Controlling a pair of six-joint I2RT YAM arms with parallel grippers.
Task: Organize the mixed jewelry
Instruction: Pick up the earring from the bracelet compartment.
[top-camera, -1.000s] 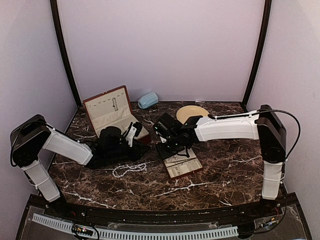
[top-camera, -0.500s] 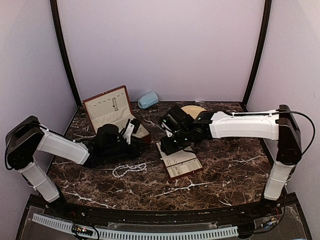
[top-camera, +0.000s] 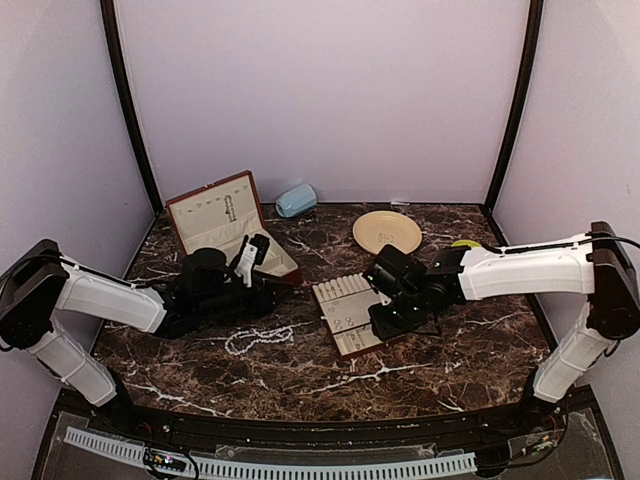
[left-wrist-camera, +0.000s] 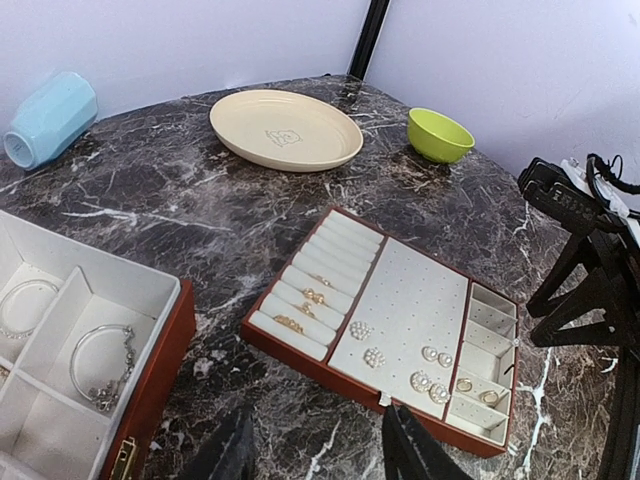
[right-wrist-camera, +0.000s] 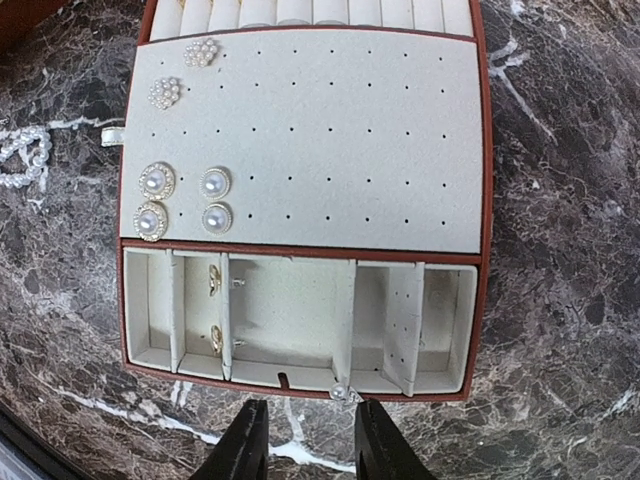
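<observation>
Four round pearl studs (right-wrist-camera: 214, 182) sit pinned on the cream perforated tray (right-wrist-camera: 350, 150); the beaded pearl strand (top-camera: 250, 342) lies curled on the marbled bench (top-camera: 450, 350) at its nine o'clock. Left gripper (left-wrist-camera: 318, 420) and right gripper (right-wrist-camera: 312, 410) stand spread, empty

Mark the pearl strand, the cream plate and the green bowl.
pearl strand (top-camera: 258, 340): top external view, middle of the strand.
cream plate (left-wrist-camera: 250, 125): left wrist view, bare inner surface.
green bowl (left-wrist-camera: 440, 142): left wrist view, outer wall.

White arm shells (top-camera: 520, 270), black joints (top-camera: 612, 285)
</observation>
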